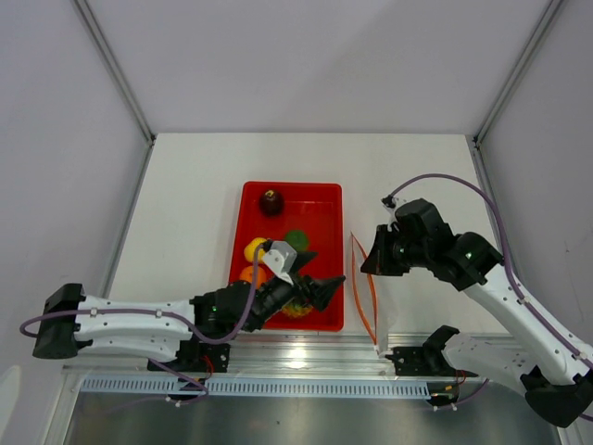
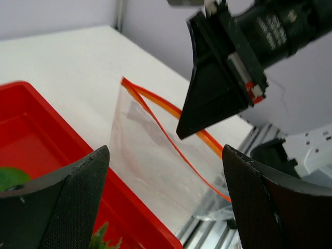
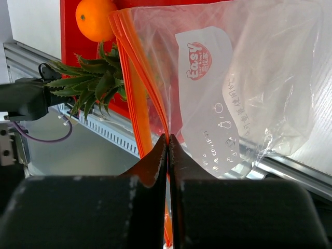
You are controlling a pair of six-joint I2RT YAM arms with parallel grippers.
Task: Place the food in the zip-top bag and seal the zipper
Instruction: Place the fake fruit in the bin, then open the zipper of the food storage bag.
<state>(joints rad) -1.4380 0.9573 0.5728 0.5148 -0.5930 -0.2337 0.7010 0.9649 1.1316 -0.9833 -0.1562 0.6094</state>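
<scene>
Overhead view: my left gripper (image 1: 324, 289) and its arm lie across the near end of the red tray (image 1: 320, 211), leaving me only slivers of the orange (image 1: 248, 275) and pineapple (image 1: 298, 311). The zip-top bag (image 1: 364, 283) stands edge-on, so I cannot judge its inside.

Left wrist view: both fingers (image 2: 67, 207) run off the bottom edge, and the green fruit (image 2: 6, 179) is cropped at left.

Right wrist view: the top edge cuts the orange, and the pineapple's body lies behind the zipper (image 3: 136, 98). The closed right gripper (image 3: 168, 142) covers the stretch it pinches. The bag's fine print is too small to read.
</scene>
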